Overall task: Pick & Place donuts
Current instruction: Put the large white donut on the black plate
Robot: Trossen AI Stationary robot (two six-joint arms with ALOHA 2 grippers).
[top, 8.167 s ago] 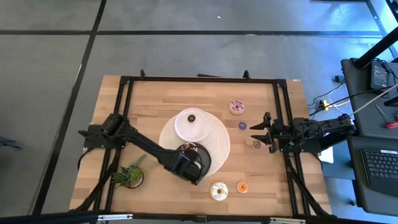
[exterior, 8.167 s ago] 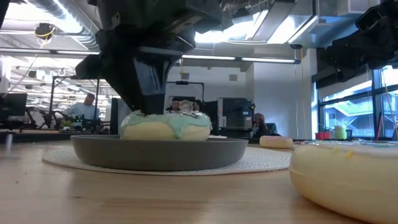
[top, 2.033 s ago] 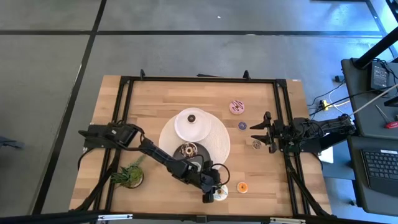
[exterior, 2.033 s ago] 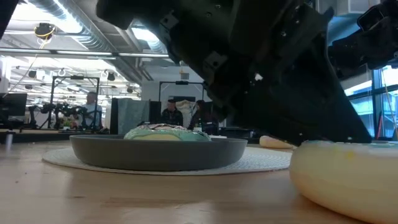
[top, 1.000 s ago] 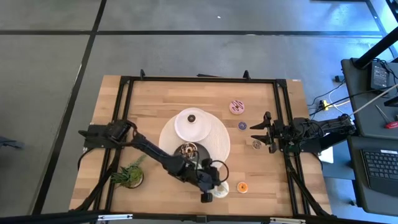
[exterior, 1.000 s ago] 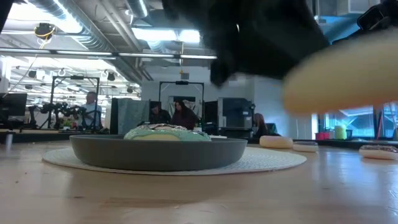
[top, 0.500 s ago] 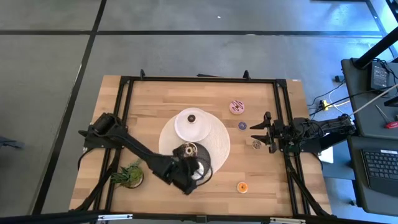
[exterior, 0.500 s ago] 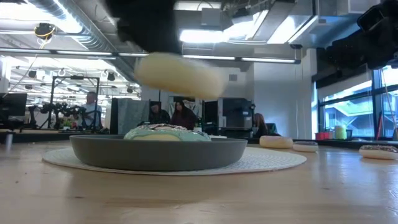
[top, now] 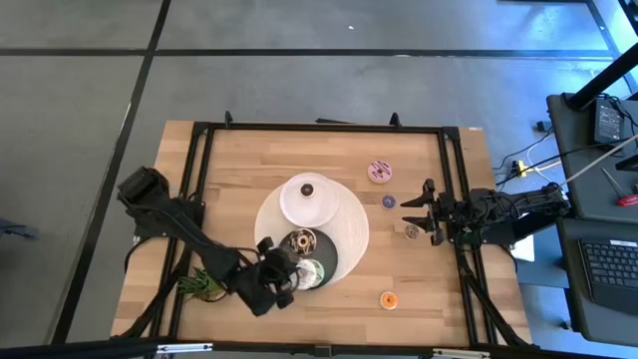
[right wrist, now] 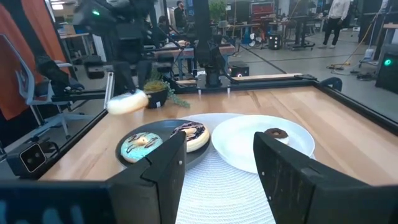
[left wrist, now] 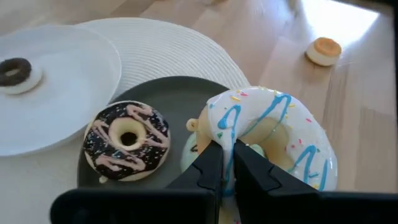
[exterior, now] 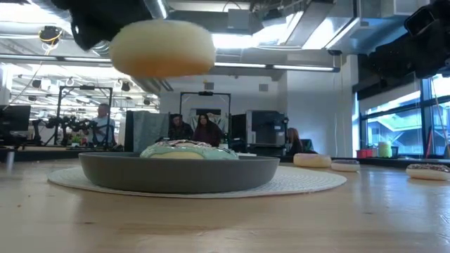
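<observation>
Left gripper (left wrist: 225,167) jaws clamped on cream donut (left wrist: 273,134).

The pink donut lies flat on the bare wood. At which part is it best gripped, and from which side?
Probably from straight above: the pink donut lies flat, so its sides sit low on the table. Pinch one stretch of the ring, one finger in the hole, one outside. The open right gripper is nearest.
</observation>
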